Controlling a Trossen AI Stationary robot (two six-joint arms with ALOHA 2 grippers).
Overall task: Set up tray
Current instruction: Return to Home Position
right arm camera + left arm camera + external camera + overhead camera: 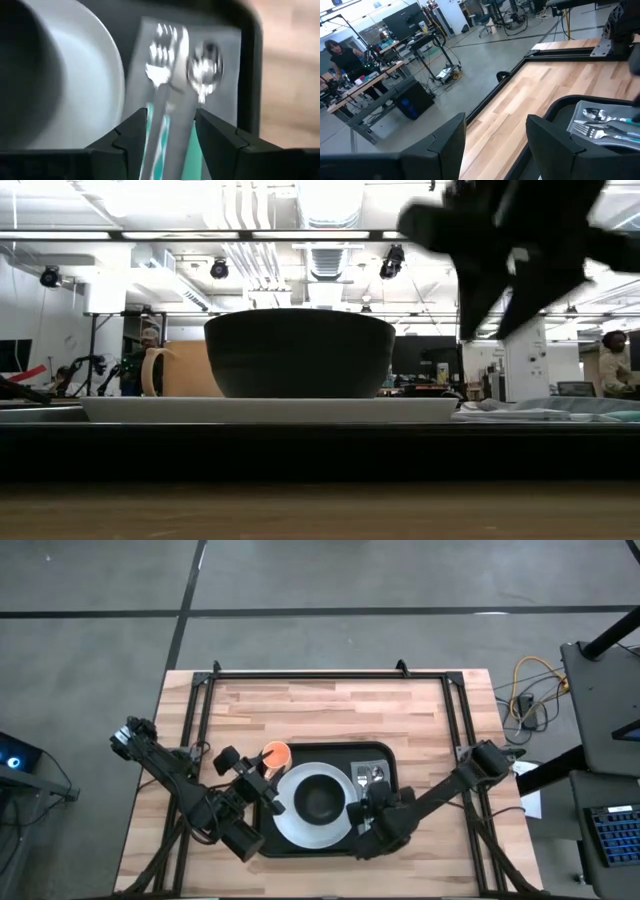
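The black tray lies mid-table. On it a white plate carries a black bowl. An orange cup stands in the tray's far-left corner. A grey napkin on the tray's right side bears a fork and a spoon with teal handles. My right gripper is open above the napkin, its fingers on either side of the handles; in the low view it hangs clear of the tray. My left gripper is open and holds nothing, over the plate's left rim, near the cup.
A black frame rail runs along the table's far edge and down both sides. Bare wood lies between the tray and the far rail. Beyond the table stand desks and monitors, with a person in the room.
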